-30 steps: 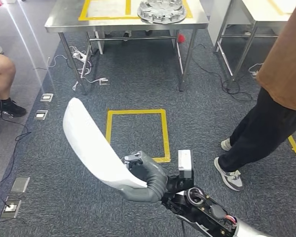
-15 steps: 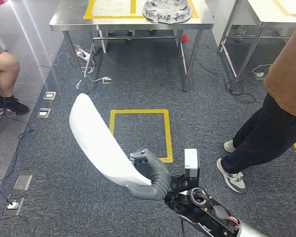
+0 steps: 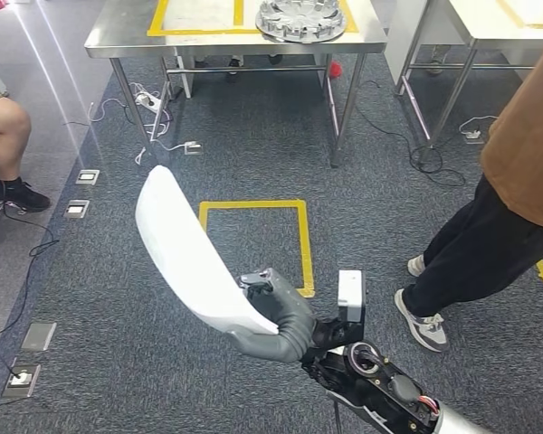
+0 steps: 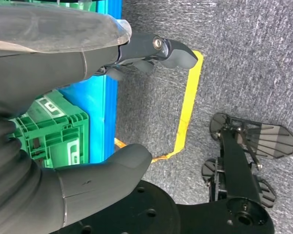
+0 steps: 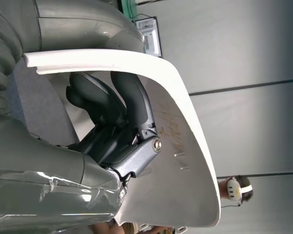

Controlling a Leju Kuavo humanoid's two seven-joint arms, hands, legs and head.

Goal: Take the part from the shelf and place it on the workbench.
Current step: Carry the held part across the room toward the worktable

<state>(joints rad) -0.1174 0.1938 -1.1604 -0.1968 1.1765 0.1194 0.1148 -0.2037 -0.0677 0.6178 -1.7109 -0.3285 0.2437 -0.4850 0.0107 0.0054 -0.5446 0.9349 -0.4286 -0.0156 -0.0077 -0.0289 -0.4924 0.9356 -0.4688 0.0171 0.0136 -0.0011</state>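
Observation:
My right hand (image 3: 277, 316) grips a long curved white part (image 3: 186, 253) by its lower end, low in the head view, and the part slants up to the left over the carpet. Seen from the right wrist, the dark fingers (image 5: 126, 107) curl against the part's (image 5: 174, 146) inner face. The steel workbench (image 3: 119, 41) stands ahead across the carpet, with a yellow-taped outline (image 3: 161, 18) on its top. My left hand (image 4: 64, 122) hangs by my side with thumb and fingers apart and nothing between them.
A round grey metal tray (image 3: 300, 18) lies on the workbench. A yellow taped square (image 3: 303, 244) marks the carpet just ahead. A person in brown top and black trousers (image 3: 500, 217) stands at the right; a seated person's leg (image 3: 9, 136) is at the left. Cables (image 3: 153, 108) lie under the bench.
The view has shifted slightly as I move. The white part has risen a little and moved slightly right in my right hand's grip.

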